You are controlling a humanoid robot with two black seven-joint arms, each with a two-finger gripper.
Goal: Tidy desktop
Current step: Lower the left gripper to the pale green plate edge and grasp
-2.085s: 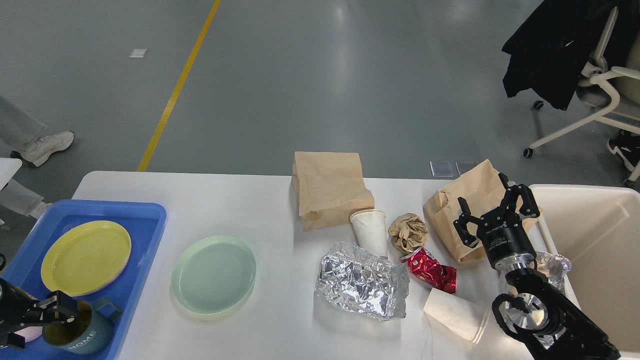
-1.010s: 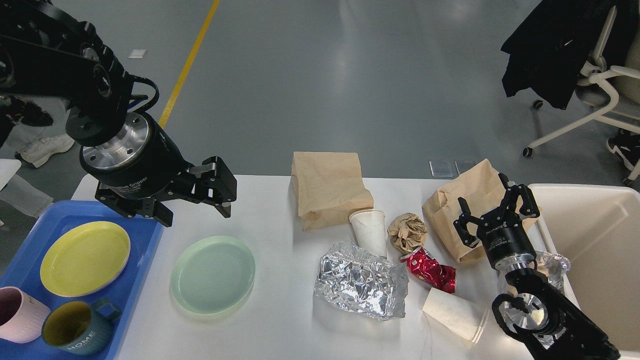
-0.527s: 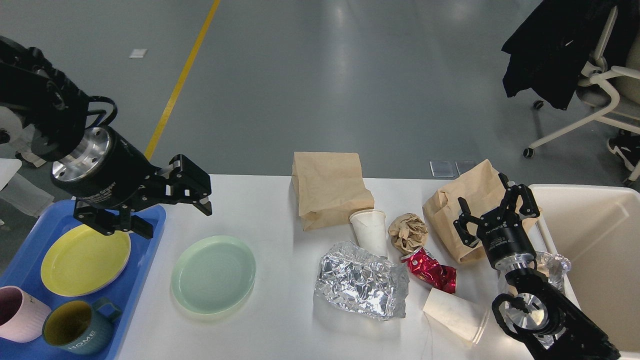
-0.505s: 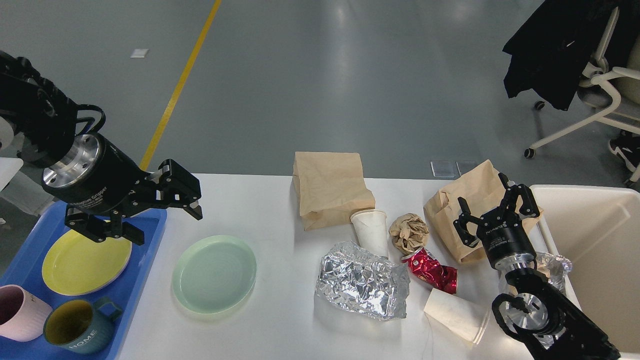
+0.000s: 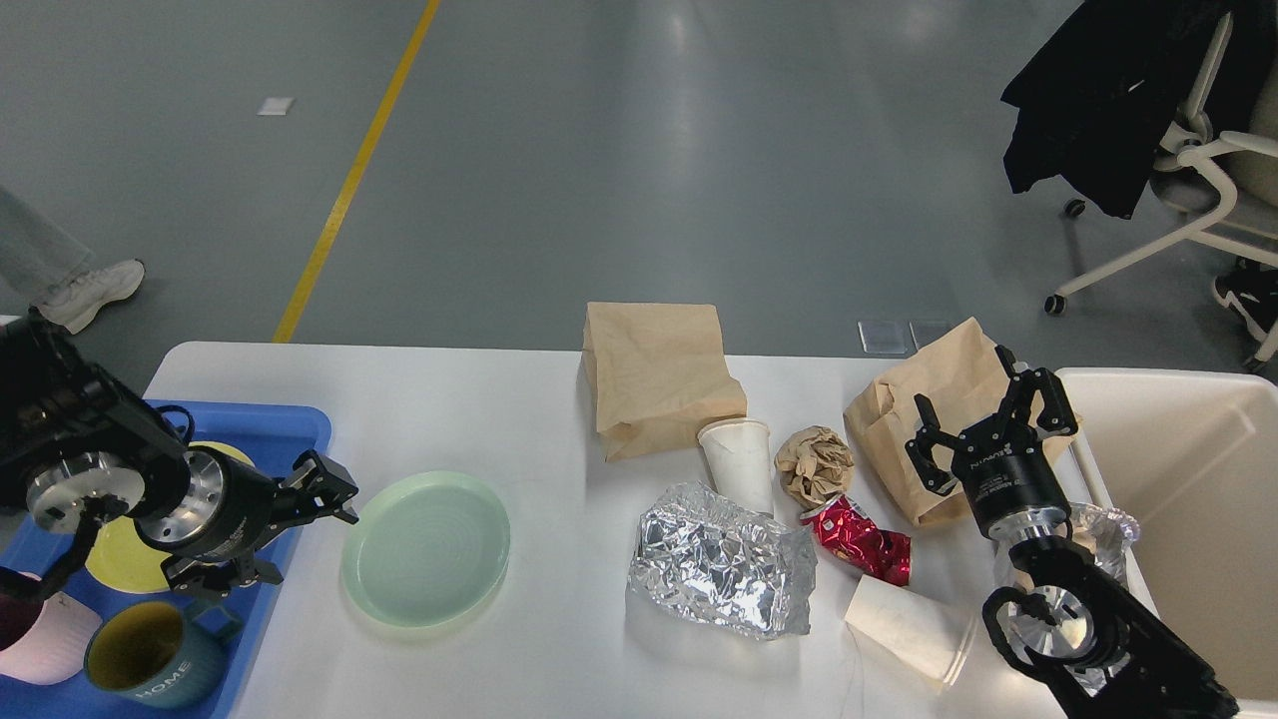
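The left gripper (image 5: pixel 300 527) is hovering with its fingers apart at the left rim of the green plate (image 5: pixel 426 548) — one finger should probably slide under that rim, so the plate doesn't skid. The right gripper (image 5: pixel 983 427) is idling spread above a crumpled paper bag (image 5: pixel 924 399). The white bench (image 5: pixel 479 399) is carrying foil, cups and a crushed can; grey floor is lying beyond.

Office chair (image 5: pixel 1213 190) draped with black jacket (image 5: pixel 1108 95) stands beyond.

Bright, even overhead light — sharp focus, floor (image 5: pixel 689 130) glare
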